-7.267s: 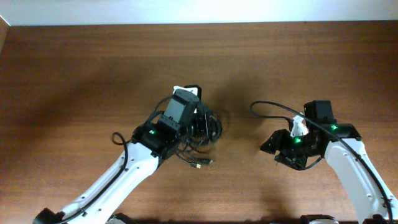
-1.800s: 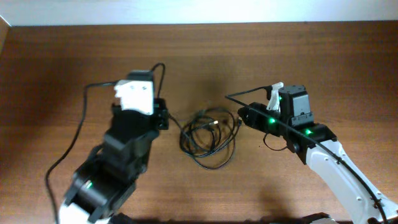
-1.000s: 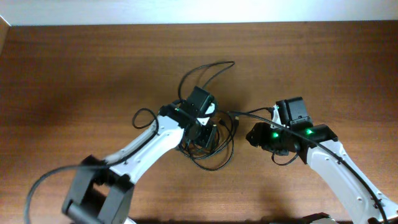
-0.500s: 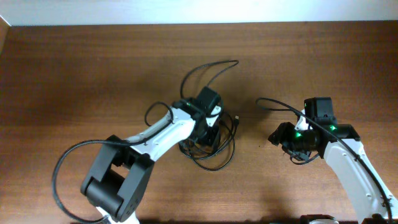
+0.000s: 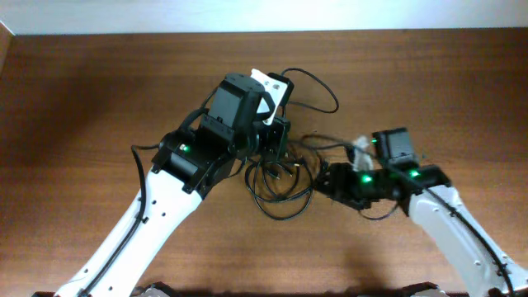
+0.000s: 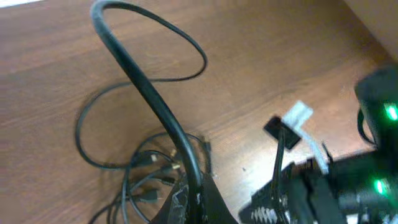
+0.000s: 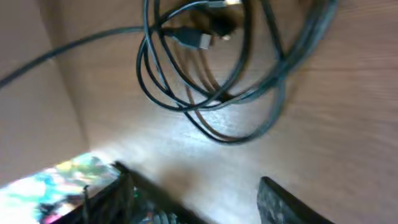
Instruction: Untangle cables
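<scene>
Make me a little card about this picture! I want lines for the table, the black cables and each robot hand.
Table: brown wooden table
Cables: thin black cables in a loose tangle mid-table, with one loop raised
Left gripper: left gripper is shut on a cable, above the tangle
Right gripper: right gripper is open, holds nothing, low beside the tangle
Job done: no, not untangled yet

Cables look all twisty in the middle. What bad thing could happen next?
1. The cables lie looped through each other; a pull by the shut left gripper might tighten the tangle instead of freeing one.
2. A plug sits inside the loops and could catch on a strand.
3. The open right gripper is close beside the left one, so they might bump.
</scene>
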You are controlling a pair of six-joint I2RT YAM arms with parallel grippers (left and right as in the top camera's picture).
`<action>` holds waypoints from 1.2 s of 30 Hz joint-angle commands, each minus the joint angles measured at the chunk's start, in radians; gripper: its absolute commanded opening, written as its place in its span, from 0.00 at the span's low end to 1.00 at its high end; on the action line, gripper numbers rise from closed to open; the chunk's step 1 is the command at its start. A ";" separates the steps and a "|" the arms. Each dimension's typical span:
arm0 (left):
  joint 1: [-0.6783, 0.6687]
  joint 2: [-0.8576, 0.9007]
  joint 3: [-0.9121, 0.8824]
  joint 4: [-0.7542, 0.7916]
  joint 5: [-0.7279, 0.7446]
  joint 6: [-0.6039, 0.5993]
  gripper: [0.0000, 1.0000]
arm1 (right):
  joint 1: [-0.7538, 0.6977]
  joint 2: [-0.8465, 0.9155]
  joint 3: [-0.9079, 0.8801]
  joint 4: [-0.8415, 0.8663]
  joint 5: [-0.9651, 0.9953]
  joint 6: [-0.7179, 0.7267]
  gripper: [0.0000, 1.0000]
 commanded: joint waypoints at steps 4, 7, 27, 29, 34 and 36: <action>0.002 -0.027 0.014 0.010 -0.061 0.005 0.00 | 0.174 0.001 0.000 0.223 0.136 -0.189 0.66; 0.053 -0.057 0.029 0.014 -0.121 0.005 0.00 | 0.203 0.001 0.000 0.296 0.143 -0.273 0.67; 0.278 -0.252 0.140 0.050 -0.194 -0.028 0.01 | 0.334 0.266 0.000 0.327 0.401 -0.137 0.66; 0.278 -0.248 0.140 0.050 -0.350 -0.028 0.00 | 0.334 0.266 0.000 0.294 0.401 -0.137 0.74; 0.278 -0.243 0.140 0.050 -0.419 -0.028 0.03 | 0.334 0.266 0.000 0.257 0.401 -0.137 0.88; 0.278 -0.243 0.140 0.050 -0.419 -0.027 0.00 | 0.334 0.266 0.000 0.239 0.401 -0.137 0.97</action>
